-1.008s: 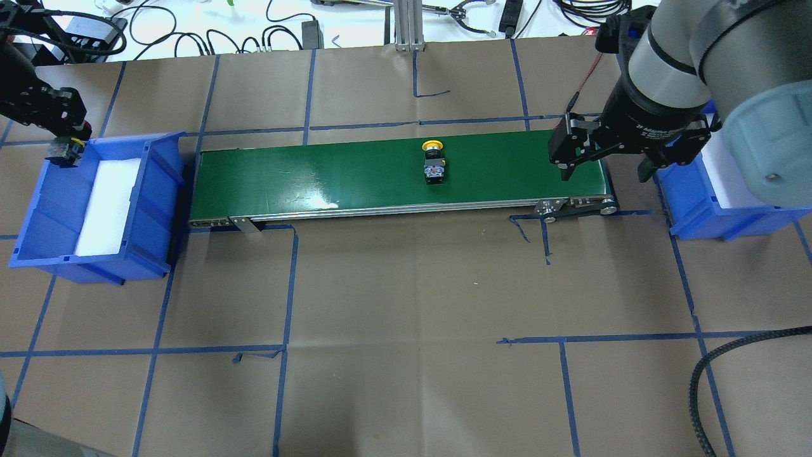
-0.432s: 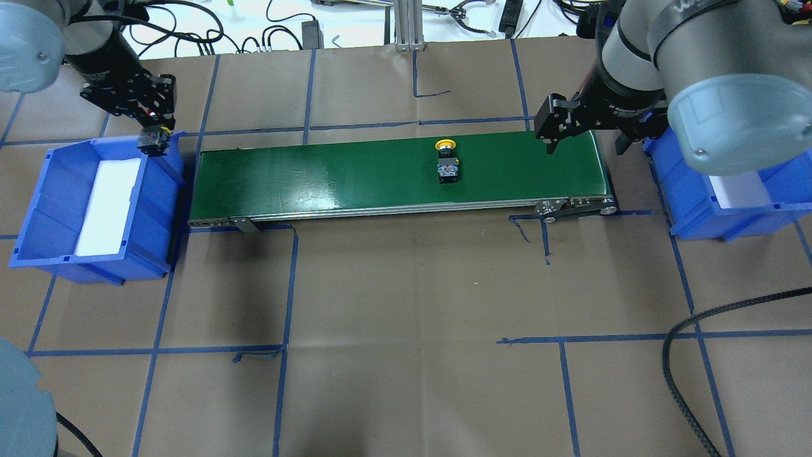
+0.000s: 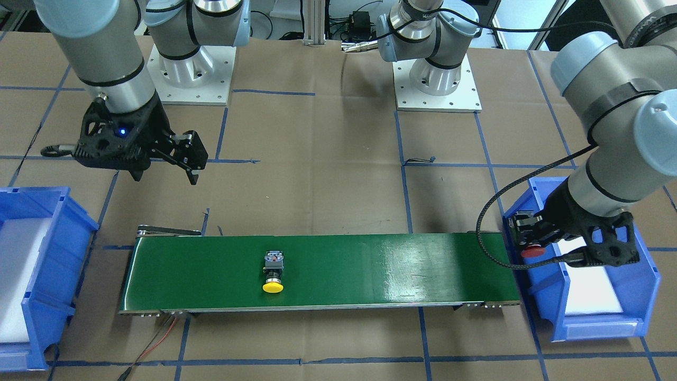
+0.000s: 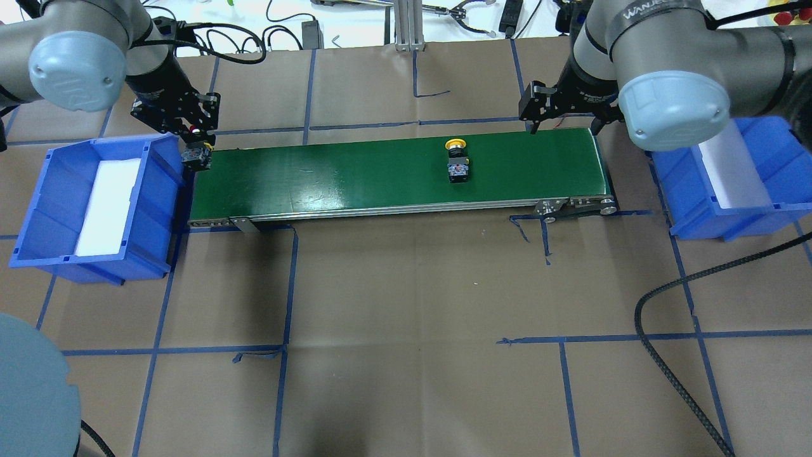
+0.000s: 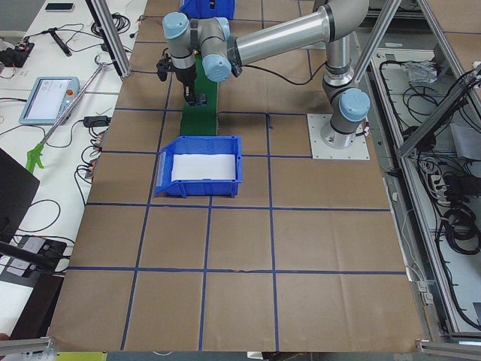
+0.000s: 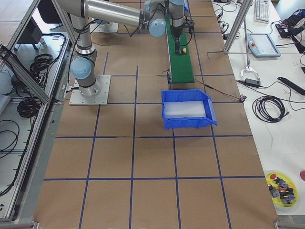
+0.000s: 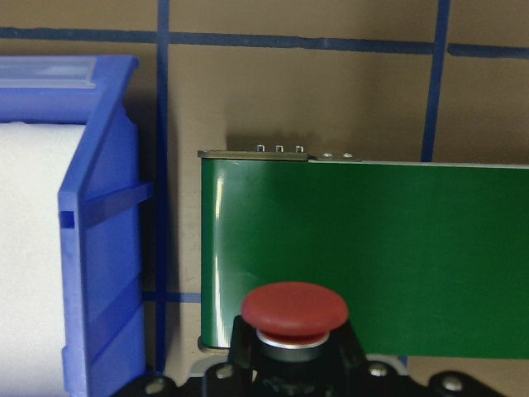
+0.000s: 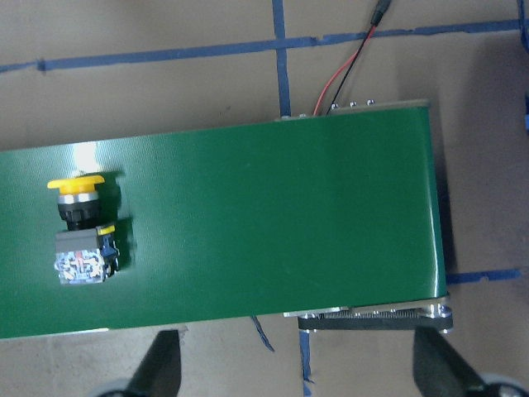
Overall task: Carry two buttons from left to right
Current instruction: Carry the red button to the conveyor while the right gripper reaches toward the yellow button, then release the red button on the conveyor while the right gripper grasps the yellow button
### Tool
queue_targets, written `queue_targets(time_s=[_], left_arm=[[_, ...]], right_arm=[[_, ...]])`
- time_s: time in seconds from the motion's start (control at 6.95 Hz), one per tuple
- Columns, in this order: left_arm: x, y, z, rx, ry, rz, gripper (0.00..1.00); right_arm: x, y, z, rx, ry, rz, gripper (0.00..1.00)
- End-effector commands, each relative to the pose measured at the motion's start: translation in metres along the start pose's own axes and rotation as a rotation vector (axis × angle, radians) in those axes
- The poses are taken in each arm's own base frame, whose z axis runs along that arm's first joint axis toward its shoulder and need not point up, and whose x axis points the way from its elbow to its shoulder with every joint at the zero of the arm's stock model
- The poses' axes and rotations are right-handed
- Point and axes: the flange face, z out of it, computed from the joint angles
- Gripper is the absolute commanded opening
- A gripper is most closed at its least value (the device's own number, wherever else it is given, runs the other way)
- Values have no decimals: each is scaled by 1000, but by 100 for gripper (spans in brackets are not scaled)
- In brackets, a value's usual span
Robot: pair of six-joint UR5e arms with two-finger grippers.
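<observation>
Red-capped push-button switch (image 7: 293,308) held at the belt's left end; 1 of 2 buttons already on the belt.

The left gripper (image 4: 196,152) has its fingers clamped on the red switch's black-grey body, over the left end of the green conveyor belt (image 4: 355,178), just beside the left blue plastic bin (image 4: 38,203). The yellow mushroom-capped switch (image 4: 457,163) lies on its side right of mid-belt. The right gripper (image 3: 165,170) hangs spread wide and empty near the belt's right end. The step looks like placing button 2: lower it squarely onto the belt, then release.
</observation>
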Motion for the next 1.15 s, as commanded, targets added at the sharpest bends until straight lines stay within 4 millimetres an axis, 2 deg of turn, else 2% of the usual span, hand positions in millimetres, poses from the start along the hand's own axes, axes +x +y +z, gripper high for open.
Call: queue_targets(time_s=[0.0,0.14,0.29,0.58,0.72,0.86,1.01], left_arm=[[3,-3,46,71,-10,8,1],[4,-1,63,72,-9,8,1],[5,-3,72,80,-10,9,1],[8,-7,84,73,-3,23,1],[21,-6,86,76,-8,41,1],[32,-6,82,87,-11,50,24],[33,-6,76,97,-8,52,91]], right_arm=[[-17,-28,19,-12,-139,5,100],[-25,-31,24,-29,-213,11,100],[-30,-33,41,-59,-254,13,100],[-28,-38,84,-119,-230,14,100],[-28,-42,101,-140,-223,16,100],[-30,-56,102,-123,-199,9,99],[-33,-67,109,-118,-167,2,99]])
